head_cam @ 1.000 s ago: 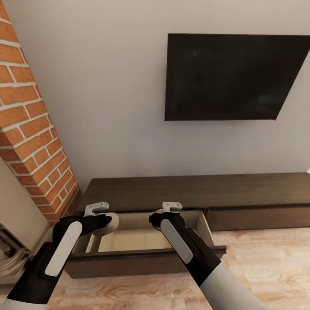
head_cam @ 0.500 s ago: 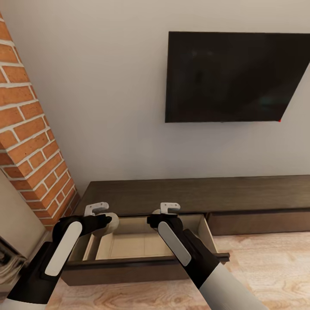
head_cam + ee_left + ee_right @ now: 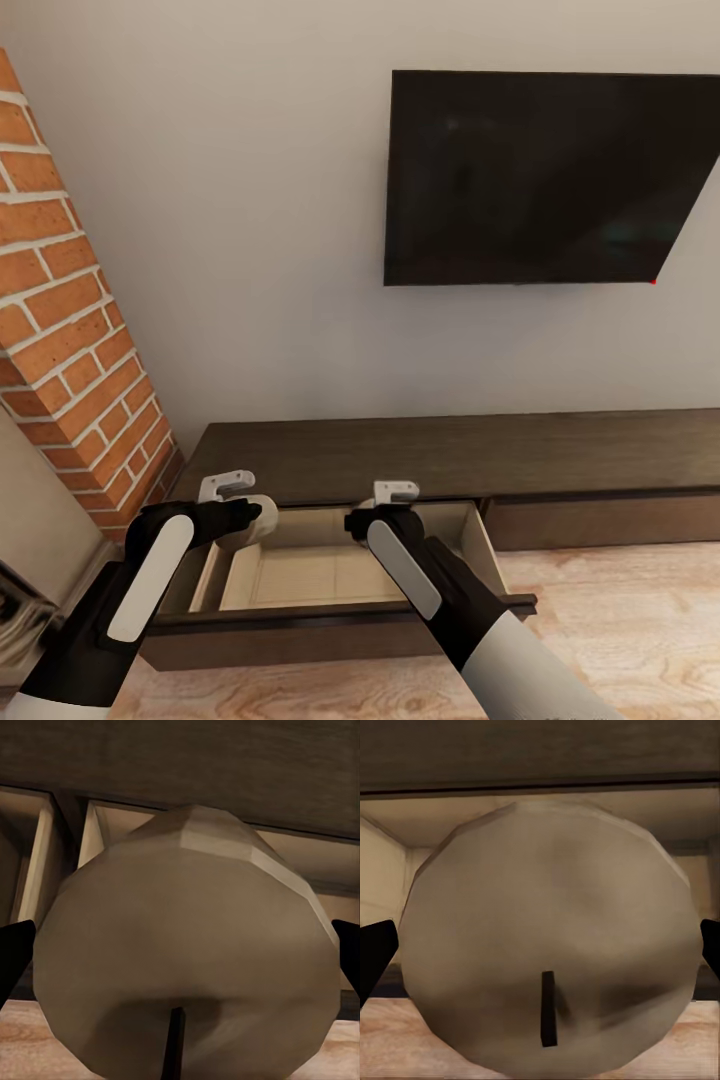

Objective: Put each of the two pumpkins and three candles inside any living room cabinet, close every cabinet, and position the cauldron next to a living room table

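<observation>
I'm holding two candles over the open cabinet (image 3: 420, 455) drawer: left gripper (image 3: 238, 508) fingers clenched around one candle (image 3: 187, 952), right gripper (image 3: 385, 508) fingers around another (image 3: 547, 937). Judging them light, rigid, smooth-sided; gripping across the round sides suits.

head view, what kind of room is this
Most likely a living room: a flat black TV hangs on the wall above a long low dark wood cabinet with one drawer open, and a brick column stands at the left like a fireplace surround.
</observation>
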Robot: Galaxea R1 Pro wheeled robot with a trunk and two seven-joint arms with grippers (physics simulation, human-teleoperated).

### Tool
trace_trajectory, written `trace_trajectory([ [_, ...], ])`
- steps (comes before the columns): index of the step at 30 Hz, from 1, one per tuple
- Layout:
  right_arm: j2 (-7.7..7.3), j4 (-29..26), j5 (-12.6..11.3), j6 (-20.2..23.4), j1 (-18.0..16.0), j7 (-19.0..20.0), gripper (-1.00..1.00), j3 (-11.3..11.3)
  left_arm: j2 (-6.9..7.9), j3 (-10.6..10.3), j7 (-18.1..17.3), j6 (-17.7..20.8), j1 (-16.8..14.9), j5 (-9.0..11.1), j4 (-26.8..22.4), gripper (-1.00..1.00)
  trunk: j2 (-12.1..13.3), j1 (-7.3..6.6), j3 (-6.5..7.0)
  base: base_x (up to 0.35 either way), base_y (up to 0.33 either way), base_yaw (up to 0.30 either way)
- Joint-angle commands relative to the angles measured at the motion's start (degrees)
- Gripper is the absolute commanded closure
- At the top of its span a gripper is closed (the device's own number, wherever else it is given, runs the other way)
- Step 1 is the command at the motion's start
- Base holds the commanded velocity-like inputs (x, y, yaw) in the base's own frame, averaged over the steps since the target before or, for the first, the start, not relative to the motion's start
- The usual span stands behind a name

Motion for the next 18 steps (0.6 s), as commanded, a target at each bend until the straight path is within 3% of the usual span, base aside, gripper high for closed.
trace_trajectory([
  [1,-0.01,0.13,-0.52,0.06,-0.08,-0.49,1.00,0.10,0.05,-0.09,0.60,0.10,-0.05,0.62,-0.05,1.00,-0.03,0.00,-0.05,0.000,0.000,0.000],
  [10,0.04,0.70,-0.61,0.18,-0.08,-0.30,1.00,0.04,-0.14,-1.07,0.75,0.09,-0.05,0.93,0.15,1.00,-2.84,1.53,-1.31,0.000,0.000,0.000],
  [13,0.08,0.71,-0.61,0.18,-0.08,-0.29,1.00,0.04,-1.08,-2.71,0.92,0.00,-0.05,0.75,0.54,1.00,-4.04,2.19,-1.85,0.000,0.000,0.000],
  [18,0.26,1.23,-0.53,0.17,-0.08,-0.27,1.00,0.08,-2.96,-3.42,1.28,-0.03,-0.05,0.42,2.50,1.00,-6.05,3.29,-2.75,0.000,0.000,0.000],
])
